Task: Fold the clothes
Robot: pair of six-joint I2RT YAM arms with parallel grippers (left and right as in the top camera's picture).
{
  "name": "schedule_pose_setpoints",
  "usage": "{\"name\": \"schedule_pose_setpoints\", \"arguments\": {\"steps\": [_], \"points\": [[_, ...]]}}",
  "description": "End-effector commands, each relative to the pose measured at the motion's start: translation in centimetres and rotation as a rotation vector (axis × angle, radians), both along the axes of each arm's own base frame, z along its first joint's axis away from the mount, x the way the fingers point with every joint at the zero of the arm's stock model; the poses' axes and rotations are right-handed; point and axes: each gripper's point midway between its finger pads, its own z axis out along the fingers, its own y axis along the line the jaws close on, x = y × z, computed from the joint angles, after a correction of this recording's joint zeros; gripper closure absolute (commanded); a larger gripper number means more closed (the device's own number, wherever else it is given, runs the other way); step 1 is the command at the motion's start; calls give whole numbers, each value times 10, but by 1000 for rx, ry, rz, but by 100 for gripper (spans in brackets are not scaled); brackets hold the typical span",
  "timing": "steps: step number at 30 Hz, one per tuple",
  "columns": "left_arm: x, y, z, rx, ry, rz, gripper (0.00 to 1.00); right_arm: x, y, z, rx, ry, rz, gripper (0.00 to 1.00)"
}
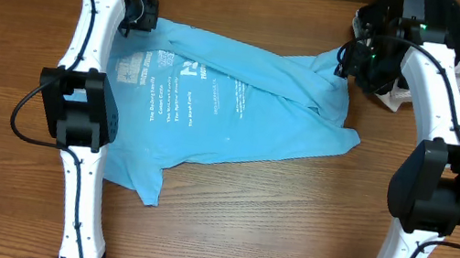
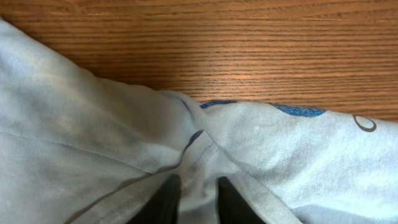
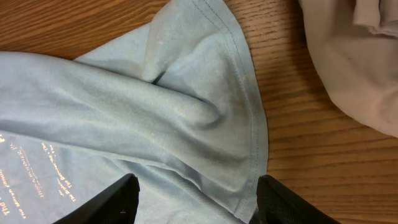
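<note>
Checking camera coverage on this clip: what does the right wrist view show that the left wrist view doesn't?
Only right wrist: the beige garment at upper right, white print on the blue T-shirt, its stitched hem, and the right claw open wide astride the cloth. Only left wrist: the left claw, fingers close together with a fold of cloth between them; whether gripped is unclear. Both: the blue T-shirt on the wooden table.
</note>
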Motion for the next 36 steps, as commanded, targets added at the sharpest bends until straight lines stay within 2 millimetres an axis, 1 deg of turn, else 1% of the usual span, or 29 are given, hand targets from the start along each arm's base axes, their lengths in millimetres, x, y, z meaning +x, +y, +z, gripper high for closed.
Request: {"name": "schedule_pose_setpoints", "arguments": {"steps": [1,2,6,8,11,14,16,18,19,21,23,25,27,30,33,36], "points": [[-1,-3,-13,2,19,-2,81,6,2,27,-3,-69,12,36],[-1,-3,-14,1,22,-1,81,6,3,27,-3,-70,12,36],[-3,-3,-21,1,30,-1,73,6,2,27,-3,-69,12,36],[-4,-3,-25,1,33,-1,73,6,3,27,-3,-69,12,36],[-4,-3,-25,1,33,-2,77,6,2,27,-3,-69,12,36],[-2,-3,-24,1,25,-2,85,6,2,27,-3,-69,12,36],[-1,-3,-24,1,23,-2,86,6,2,27,-3,-69,12,36],[-1,-3,-24,1,22,-2,85,6,3,27,-3,-69,12,36],[-1,-3,-24,1,21,-2,82,6,3,27,-3,-69,12,36],[0,-3,-24,1,19,-2,72,6,2,27,-3,-69,12,36],[0,-3,-24,1,19,-2,69,6,3,27,-3,-69,12,36],[0,-3,-24,1,15,-2,69,6,2,27,-3,-69,12,36],[1,-3,-23,1,12,-2,75,6,2,27,-3,-69,12,36],[1,-3,-23,2,11,-2,76,6,2,27,-3,-69,12,36],[2,-3,-23,2,8,-2,74,6,2,27,-3,-69,12,36],[4,-3,-22,2,0,-2,69,6,2,27,-3,-69,12,36]]}}
